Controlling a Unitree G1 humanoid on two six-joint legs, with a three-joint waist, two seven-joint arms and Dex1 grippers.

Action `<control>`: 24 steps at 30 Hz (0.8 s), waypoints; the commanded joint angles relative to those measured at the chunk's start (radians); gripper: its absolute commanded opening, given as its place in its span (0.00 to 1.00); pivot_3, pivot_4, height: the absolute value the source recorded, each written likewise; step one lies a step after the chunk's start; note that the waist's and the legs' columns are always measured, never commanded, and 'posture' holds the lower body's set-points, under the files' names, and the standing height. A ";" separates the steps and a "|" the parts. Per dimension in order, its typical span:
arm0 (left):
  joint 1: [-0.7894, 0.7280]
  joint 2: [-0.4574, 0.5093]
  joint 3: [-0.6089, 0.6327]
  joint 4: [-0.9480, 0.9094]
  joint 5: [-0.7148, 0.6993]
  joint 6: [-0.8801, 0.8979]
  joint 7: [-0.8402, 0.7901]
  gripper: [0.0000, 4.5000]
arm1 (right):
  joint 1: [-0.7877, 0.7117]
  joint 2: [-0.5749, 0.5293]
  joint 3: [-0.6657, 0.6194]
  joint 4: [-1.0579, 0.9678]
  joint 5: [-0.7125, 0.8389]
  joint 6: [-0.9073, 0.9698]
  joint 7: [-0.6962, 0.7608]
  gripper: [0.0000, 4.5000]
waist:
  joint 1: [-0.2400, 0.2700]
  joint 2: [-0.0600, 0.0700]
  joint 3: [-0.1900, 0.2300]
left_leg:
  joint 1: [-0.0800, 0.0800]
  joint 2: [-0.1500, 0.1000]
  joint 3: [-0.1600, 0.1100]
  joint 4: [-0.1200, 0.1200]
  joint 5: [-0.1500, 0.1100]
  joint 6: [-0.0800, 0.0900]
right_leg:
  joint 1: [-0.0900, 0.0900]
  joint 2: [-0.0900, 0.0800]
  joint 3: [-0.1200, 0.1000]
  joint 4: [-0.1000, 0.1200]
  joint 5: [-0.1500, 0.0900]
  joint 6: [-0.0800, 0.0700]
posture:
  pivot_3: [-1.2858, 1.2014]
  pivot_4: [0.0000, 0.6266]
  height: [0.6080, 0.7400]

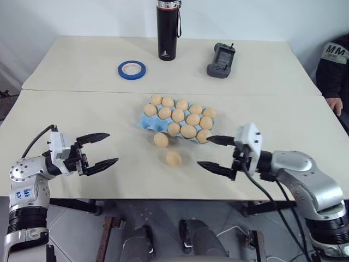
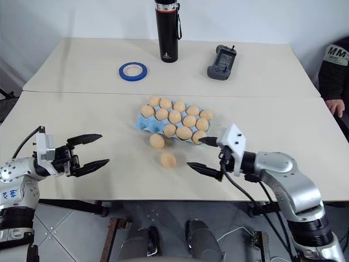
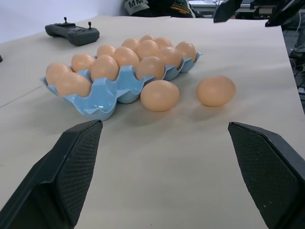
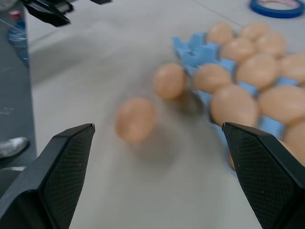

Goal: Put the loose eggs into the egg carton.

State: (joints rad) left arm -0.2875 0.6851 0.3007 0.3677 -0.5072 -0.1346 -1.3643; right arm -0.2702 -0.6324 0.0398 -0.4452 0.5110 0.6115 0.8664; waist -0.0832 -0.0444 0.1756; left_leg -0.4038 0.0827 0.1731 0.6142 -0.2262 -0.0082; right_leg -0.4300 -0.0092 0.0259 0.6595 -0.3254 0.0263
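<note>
Eggs fill most of the egg carton (image 1: pixel 148 123), a light blue tray near the middle of the table (image 1: pixel 71 114). Two loose eggs lie on the table just in front of it: one egg (image 1: pixel 161 140) sits close to the carton's near edge, and the other egg (image 1: pixel 173 159) lies a bit nearer the table's front edge. The left gripper (image 1: pixel 101 148) hovers near the front left corner, fingers wide apart and empty. The right gripper (image 1: pixel 214 152) hovers just right of the loose eggs, also wide apart and empty. Nothing lies between the grippers and the eggs. Near the back edge sit a blue tape ring (image 1: pixel 131 69), a black bottle (image 1: pixel 167 31) and a grey controller (image 1: pixel 220 60). A person's hand (image 1: pixel 334 104) rests at the right edge.
</note>
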 commanded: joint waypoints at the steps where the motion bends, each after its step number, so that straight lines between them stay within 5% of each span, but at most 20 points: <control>1: -0.009 0.008 0.008 -0.018 -0.010 -0.016 -0.007 1.00 | -0.009 0.012 0.009 -0.034 0.000 -0.019 -0.012 1.00 | 0.001 0.000 0.000 | 0.000 0.000 0.000 0.000 0.000 0.000 | 0.000 0.000 0.000 0.000 0.000 0.000 | 0.52 0.24 1.00; 8: 0.028 -0.023 -0.019 -0.157 -0.008 -0.005 0.047 1.00 | 0.047 0.021 0.000 -0.020 0.014 -0.120 0.046 1.00 | 0.003 0.000 0.000 | -0.001 0.000 0.000 0.000 -0.001 0.001 | 0.000 0.000 0.000 -0.001 0.000 0.001 | 0.52 0.24 1.00; 14: 0.058 -0.124 -0.098 -0.397 0.026 0.066 0.252 1.00 | 0.089 -0.003 -0.089 0.011 0.083 -0.220 0.157 1.00 | 0.005 -0.001 0.000 | 0.000 -0.001 0.000 0.002 0.000 0.002 | 0.002 0.000 0.000 -0.001 0.001 0.003 | 0.52 0.24 1.00; 24: 0.116 -0.248 -0.309 -0.545 0.221 0.079 0.476 1.00 | 0.070 -0.061 -0.124 0.060 0.071 -0.236 0.191 1.00 | 0.003 0.000 0.000 | 0.002 -0.001 0.000 0.003 0.001 0.002 | 0.003 0.001 0.002 0.001 0.002 0.004 | 0.52 0.24 1.00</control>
State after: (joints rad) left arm -0.1776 0.4450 0.0162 -0.1174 -0.3176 -0.0444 -0.9223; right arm -0.1873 -0.6874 -0.0590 -0.3724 0.5725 0.3910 1.0629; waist -0.0807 -0.0449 0.1753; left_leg -0.4020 0.0817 0.1730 0.6180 -0.2254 -0.0059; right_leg -0.4267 -0.0083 0.0279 0.6600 -0.3236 0.0299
